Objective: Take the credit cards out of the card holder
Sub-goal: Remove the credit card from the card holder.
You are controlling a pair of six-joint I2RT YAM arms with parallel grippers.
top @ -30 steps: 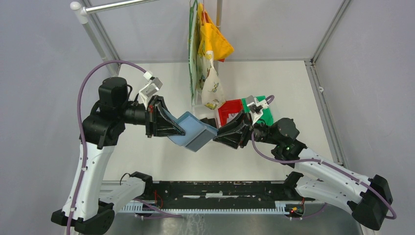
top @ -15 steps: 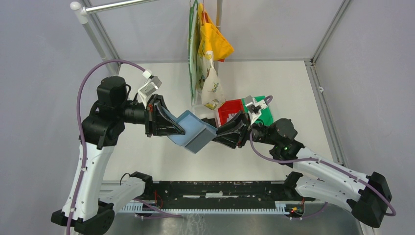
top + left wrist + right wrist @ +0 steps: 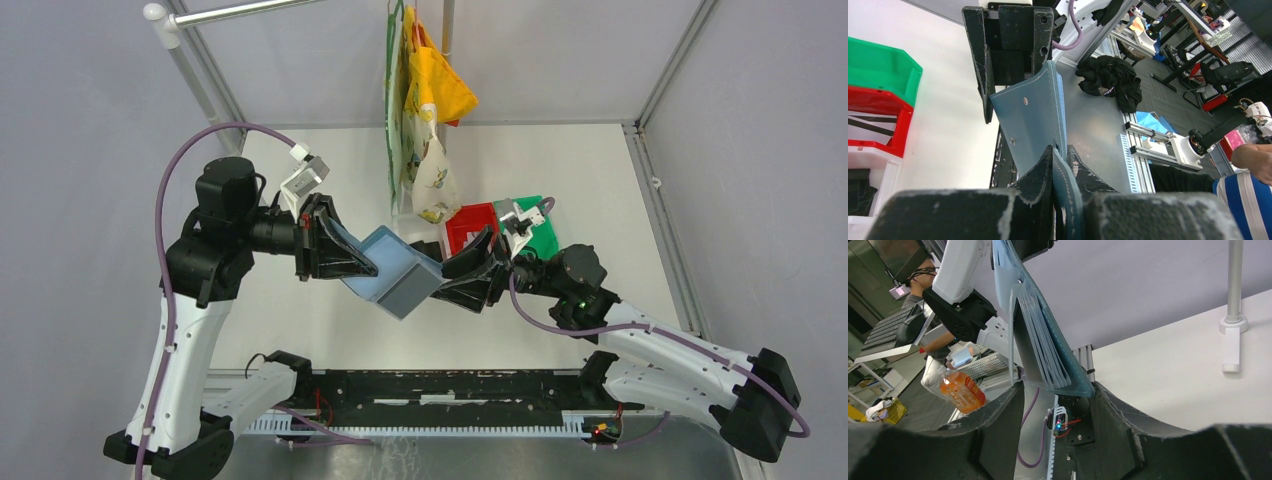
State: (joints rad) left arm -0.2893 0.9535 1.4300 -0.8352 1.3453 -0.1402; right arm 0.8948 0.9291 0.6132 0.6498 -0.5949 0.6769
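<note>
The teal-blue card holder [image 3: 397, 275] hangs in the air above the table, between the two arms. My left gripper [image 3: 366, 268] is shut on its left edge; the left wrist view shows the leather pinched between the fingers [image 3: 1060, 161]. My right gripper [image 3: 455, 272] is open, with one jaw on each side of the holder's right edge. In the right wrist view the holder [image 3: 1050, 347] shows several thin pale-blue layers fanned out just above the open gripper [image 3: 1058, 390]. I cannot tell credit cards from pockets there.
A red bin [image 3: 468, 224] and a green bin [image 3: 541, 236] sit on the white table behind the right gripper. Cloth bags [image 3: 425, 110] hang from a rail at the back centre. A white bin [image 3: 868, 175] lies beside the red bin [image 3: 878, 120].
My right gripper has moved slightly left towards the card holder and its jaws have spread around the holder's right edge. The left gripper holds the holder nearly still.
</note>
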